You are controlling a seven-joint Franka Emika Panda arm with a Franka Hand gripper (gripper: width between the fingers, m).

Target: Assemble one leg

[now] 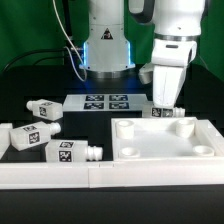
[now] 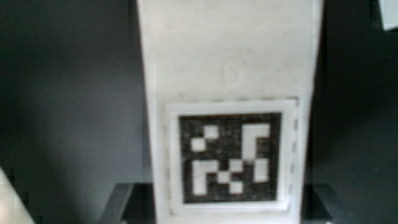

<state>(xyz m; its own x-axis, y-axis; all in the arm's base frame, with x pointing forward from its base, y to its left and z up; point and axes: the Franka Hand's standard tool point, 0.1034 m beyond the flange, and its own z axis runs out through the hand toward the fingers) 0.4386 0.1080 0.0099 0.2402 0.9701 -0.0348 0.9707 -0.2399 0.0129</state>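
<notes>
Arm pose: you see the white Franka arm [image 1: 168, 35] coming down on the exterior view's right. Its wrist points almost straight at the table, over the far edge of the top.

End effector: the two-finger gripper [image 1: 163, 104] is clenched on the leg [image 1: 163, 113], a small white rectangular block with a black-and-white square tag. In the wrist view the leg [image 2: 228, 90] fills the middle of the picture lengthwise. The tag faces the camera, and the dark fingers [image 2: 128, 204] flank the block on both sides, near the tag end, with the gripper [image 2: 231, 204] closed against its flanks. In the exterior view the leg's white peg sticks out to the right, beyond the fingers. In the exterior view the held leg is low at the table, just behind the far rim of the top, near its far corner hole. Whether it touches the rim cannot be told.

Other items, largest first:
- Black table [image 1: 30, 85].
- Large white square tray-like top [image 1: 207, 140] with round corner holes, on the exterior view's right.
- Long white rail [image 1: 50, 178] along the near edge.
- Flat white marker board [image 1: 108, 101] with several tags, in front of the arm's base.
- Three loose legs on the exterior view's left, all lying down: [image 1: 45, 108], [image 1: 28, 135], [image 1: 68, 151].
</notes>
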